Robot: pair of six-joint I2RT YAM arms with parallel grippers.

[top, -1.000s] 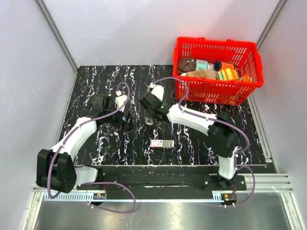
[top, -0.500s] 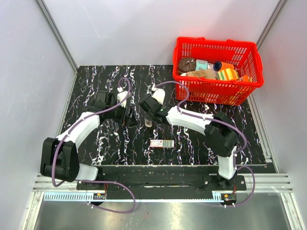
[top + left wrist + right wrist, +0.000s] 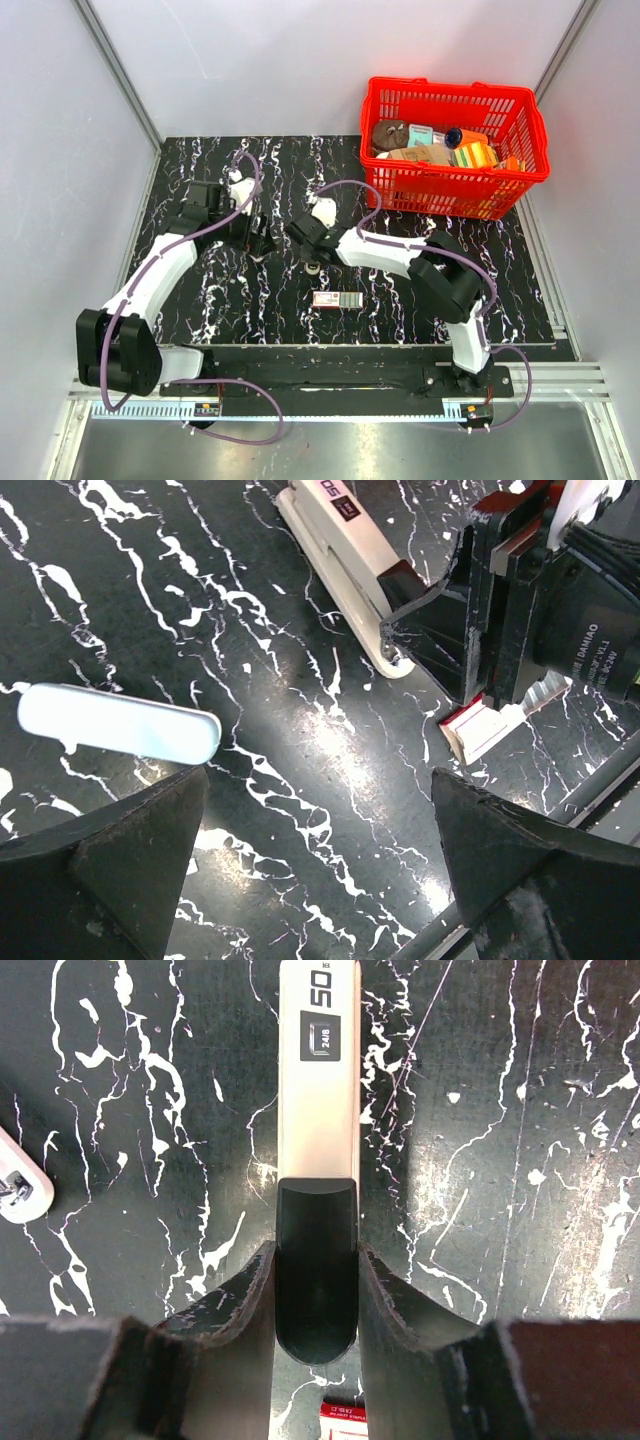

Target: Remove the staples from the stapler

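The stapler (image 3: 318,1110) is a slim bar with a cream body marked "50" and a black end. It lies on the black marbled table. My right gripper (image 3: 317,1272) is shut on the stapler's black end. In the left wrist view the stapler (image 3: 340,565) shows at the top, with the right gripper (image 3: 500,610) on it. In the top view the right gripper (image 3: 310,248) is at mid-table. My left gripper (image 3: 318,780) is open and empty above bare table, just left of the stapler; in the top view it (image 3: 258,240) is apart from the right gripper.
A white oblong piece (image 3: 120,723) lies on the table by the left gripper; it also shows in the right wrist view (image 3: 18,1192). A flat red-and-white staple box (image 3: 337,299) lies near the front. A red basket (image 3: 455,145) of items stands at the back right.
The left wrist has swung back and to the left, away from the stapler. The right gripper has shifted slightly toward the front with the stapler still in it.
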